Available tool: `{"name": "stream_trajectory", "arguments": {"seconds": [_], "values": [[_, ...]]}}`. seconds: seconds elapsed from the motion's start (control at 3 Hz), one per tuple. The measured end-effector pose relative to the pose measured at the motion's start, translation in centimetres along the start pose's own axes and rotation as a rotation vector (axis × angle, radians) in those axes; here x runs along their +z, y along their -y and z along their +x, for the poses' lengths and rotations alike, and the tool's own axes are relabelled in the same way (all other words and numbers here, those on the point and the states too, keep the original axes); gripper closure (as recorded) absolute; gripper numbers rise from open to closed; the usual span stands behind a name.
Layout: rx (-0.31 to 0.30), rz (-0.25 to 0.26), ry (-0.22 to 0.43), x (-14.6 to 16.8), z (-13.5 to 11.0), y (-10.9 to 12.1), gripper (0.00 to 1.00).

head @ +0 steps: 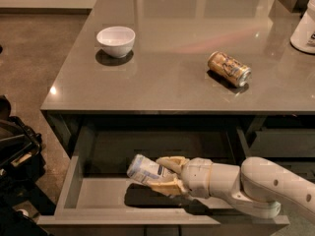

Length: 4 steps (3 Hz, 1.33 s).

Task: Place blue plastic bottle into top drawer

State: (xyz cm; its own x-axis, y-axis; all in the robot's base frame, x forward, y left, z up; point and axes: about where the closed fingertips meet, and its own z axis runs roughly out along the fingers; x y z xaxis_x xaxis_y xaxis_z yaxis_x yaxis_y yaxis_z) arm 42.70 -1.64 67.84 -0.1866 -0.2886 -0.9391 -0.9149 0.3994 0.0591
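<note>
The gripper (165,174) sits inside the open top drawer (73,177) under the bench (162,85), jaws pinching the blue plastic bottle (146,169) tilted above the drawer floor, so letting go from there could probably send it bouncing or rolling around.

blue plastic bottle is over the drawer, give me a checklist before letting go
1. top drawer pulled open: ok
2. blue plastic bottle clamped in the jaws of the gripper: ok
3. gripper inside the drawer opening, near its middle: ok
4. bottle resting on the drawer floor: not yet, a shadow lies under it
5. drink can and white bowl up on the countertop, away from the drop: ok
</note>
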Motion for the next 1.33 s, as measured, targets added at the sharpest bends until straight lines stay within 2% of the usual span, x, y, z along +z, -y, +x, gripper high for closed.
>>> {"name": "stream_trajectory", "arguments": {"seconds": [0.33,1.33], "values": [[0.001,0.0,0.0,0.01,0.04,0.0,0.81],[0.001,0.0,0.0,0.02,0.04,0.0,0.12]]}}
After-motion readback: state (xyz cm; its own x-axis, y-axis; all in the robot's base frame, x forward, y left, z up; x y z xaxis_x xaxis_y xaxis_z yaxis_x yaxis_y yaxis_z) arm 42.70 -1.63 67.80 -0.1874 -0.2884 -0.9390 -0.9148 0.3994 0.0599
